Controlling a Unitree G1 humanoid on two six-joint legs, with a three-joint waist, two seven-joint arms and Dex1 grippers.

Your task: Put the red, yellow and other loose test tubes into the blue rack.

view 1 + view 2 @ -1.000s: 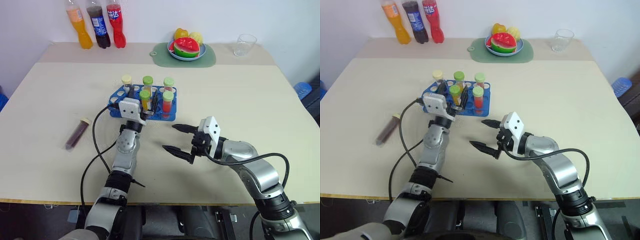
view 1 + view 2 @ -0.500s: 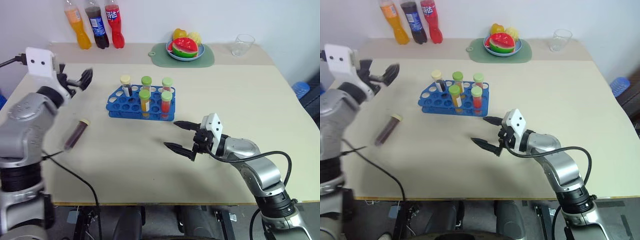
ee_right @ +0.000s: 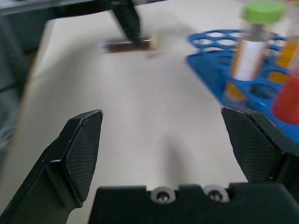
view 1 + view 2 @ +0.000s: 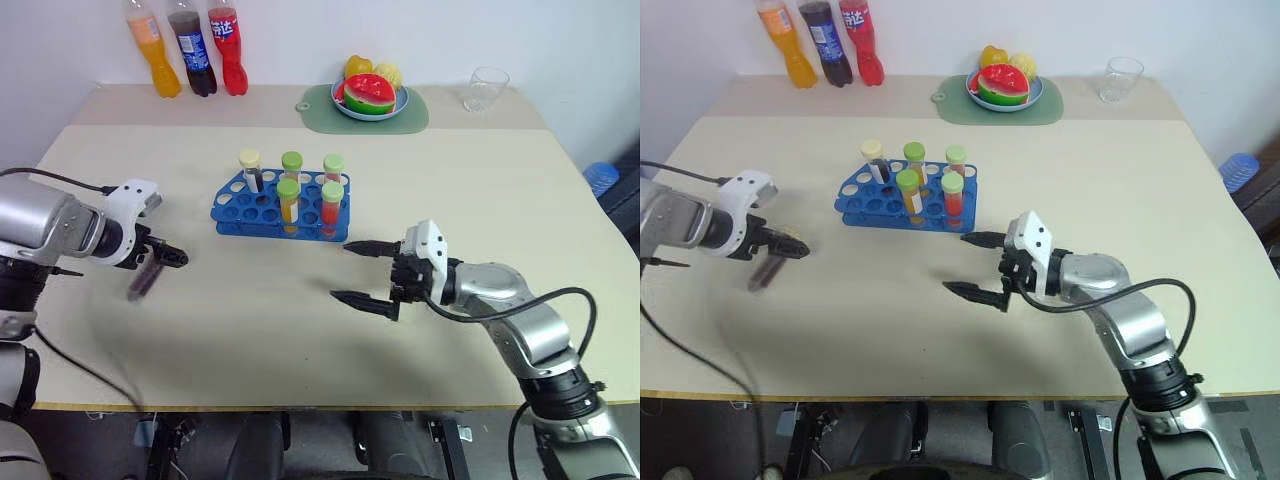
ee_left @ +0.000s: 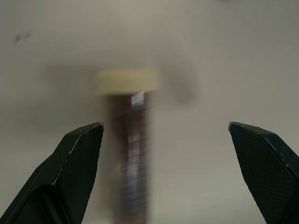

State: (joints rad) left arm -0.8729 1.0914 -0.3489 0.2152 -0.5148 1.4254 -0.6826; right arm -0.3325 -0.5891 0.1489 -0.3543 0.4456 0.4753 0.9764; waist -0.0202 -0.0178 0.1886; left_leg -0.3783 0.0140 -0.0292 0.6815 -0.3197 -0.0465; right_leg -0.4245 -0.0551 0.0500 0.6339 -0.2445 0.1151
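A loose test tube of dark liquid with a cream cap lies flat on the table, well to the left of the blue rack, where five capped tubes stand upright. Its cap is seen only blurred from the left wrist. The left gripper is held over it, jaws spread wide, empty. The right gripper, right of the rack, is likewise spread and empty.

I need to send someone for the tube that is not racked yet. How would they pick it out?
Start at the blue rack in the middle of the tan table, then look toward the robot's left, under the open left pincer. The loose tube lies flat there: dark brownish liquid, cream cap, while every other tube stands upright in the rack.
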